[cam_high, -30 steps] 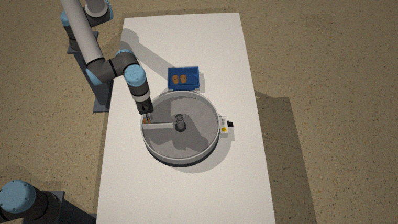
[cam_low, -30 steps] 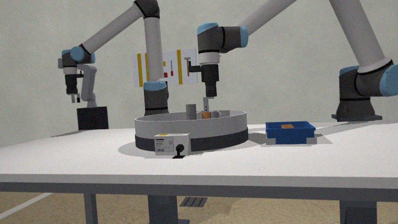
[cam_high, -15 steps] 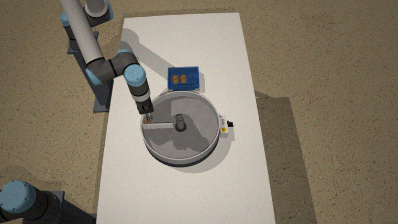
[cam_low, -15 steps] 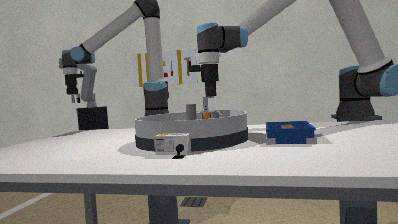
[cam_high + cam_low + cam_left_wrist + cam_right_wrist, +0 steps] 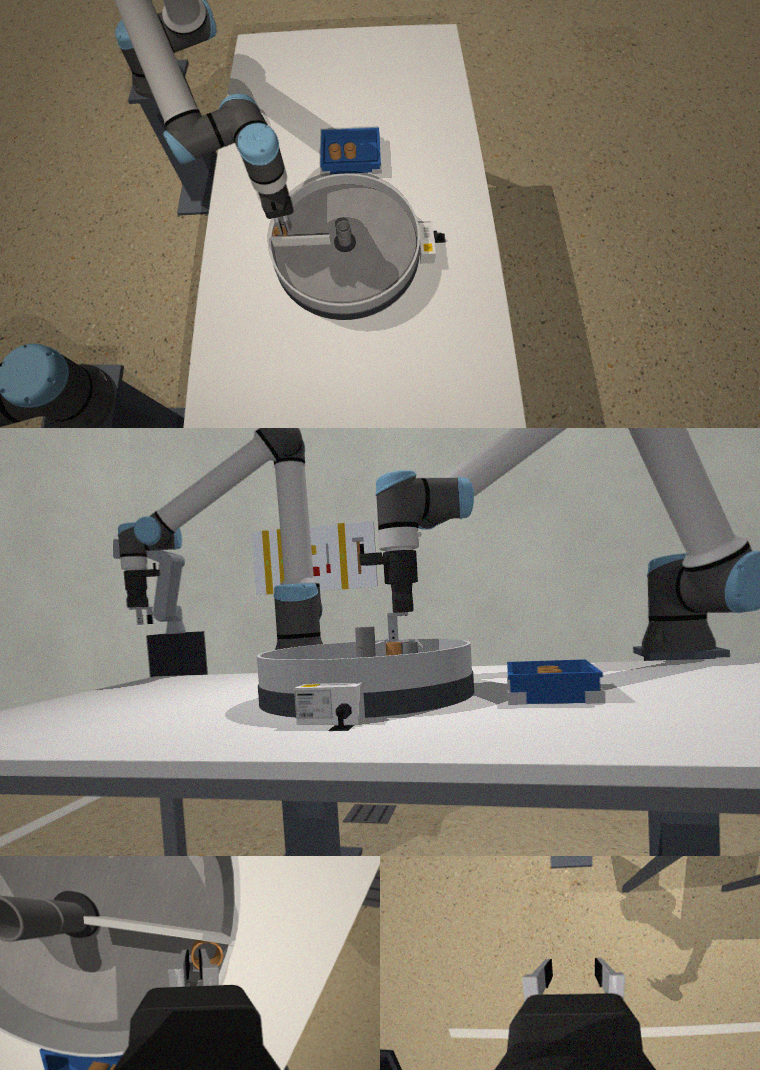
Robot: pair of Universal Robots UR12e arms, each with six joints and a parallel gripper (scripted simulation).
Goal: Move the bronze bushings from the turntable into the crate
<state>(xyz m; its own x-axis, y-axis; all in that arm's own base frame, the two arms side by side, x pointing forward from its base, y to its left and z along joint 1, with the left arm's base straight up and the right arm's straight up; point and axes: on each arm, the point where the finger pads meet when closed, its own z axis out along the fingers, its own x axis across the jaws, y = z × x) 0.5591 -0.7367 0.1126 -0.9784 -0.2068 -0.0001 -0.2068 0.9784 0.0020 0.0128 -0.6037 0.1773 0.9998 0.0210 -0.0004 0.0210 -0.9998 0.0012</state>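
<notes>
Between divider (image 5: 300,240) (image 5: 143,927) and rim of turntable (image 5: 344,307) (image 5: 319,672) (image 5: 231,885): one bronze bushing (image 5: 283,231) (image 5: 393,648) (image 5: 221,955). Just above, left claw (image 5: 282,225) (image 5: 393,638) (image 5: 194,963), slightly open, nothing visibly gripped. Two bronze bushings (image 5: 335,152) (image 5: 548,669) (image 5: 100,1066) in level crate (image 5: 369,151) (image 5: 555,689) (image 5: 52,1061). Right claw (image 5: 144,619) (image 5: 573,973) wide open, holding nothing.

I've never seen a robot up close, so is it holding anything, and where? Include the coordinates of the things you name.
Can't tell: the left gripper (image 5: 282,226) (image 5: 393,638) (image 5: 194,958) straddles the near wall of an orange ring (image 5: 277,232) (image 5: 394,648) (image 5: 221,955), perhaps not pinching. The right gripper (image 5: 144,620) (image 5: 573,967) holds nothing.
</notes>
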